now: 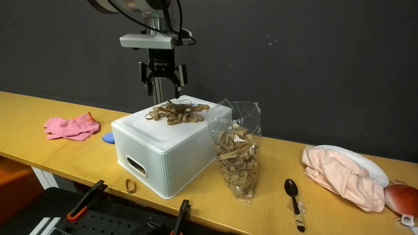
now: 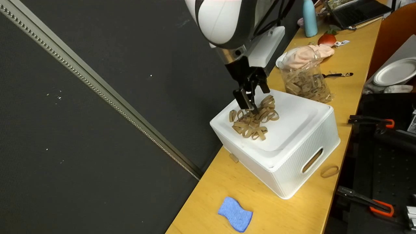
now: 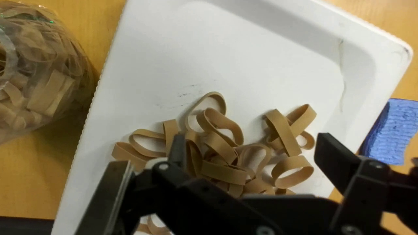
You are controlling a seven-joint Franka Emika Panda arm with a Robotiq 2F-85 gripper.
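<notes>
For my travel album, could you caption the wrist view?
Open pincer over rubber bands on a white box, blue sponge beside it.

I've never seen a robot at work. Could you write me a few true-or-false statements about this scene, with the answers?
1. The gripper is open. True.
2. Rubber bands are piled on the white box. True.
3. The sponge is clamped in the gripper. False: it lies on the table.
4. The clear bag is empty. False: it holds more rubber bands.
5. A black spoon lies on the table. True.
</notes>
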